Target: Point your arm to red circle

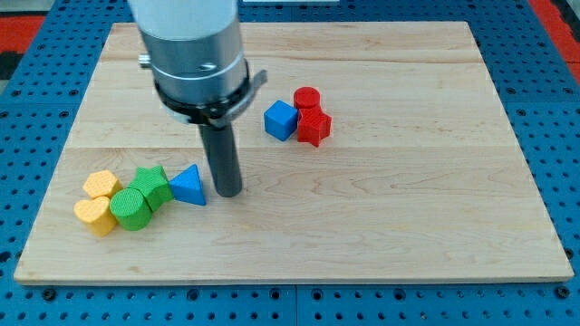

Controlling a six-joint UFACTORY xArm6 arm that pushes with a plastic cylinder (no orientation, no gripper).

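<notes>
The red circle (306,97) is a short red cylinder right of the board's middle, toward the view's top. It touches a red star-like block (314,126) just below it and sits close to a blue cube (281,119) on its left. My tip (227,193) rests on the board left of centre, well below and to the left of the red circle. The tip is just right of a blue triangle (188,186).
At the lower left sit a green star (152,184), a green cylinder (132,208), a yellow hexagon-like block (101,185) and a yellow heart-like block (94,216). The wooden board (408,208) lies on a blue pegboard surface.
</notes>
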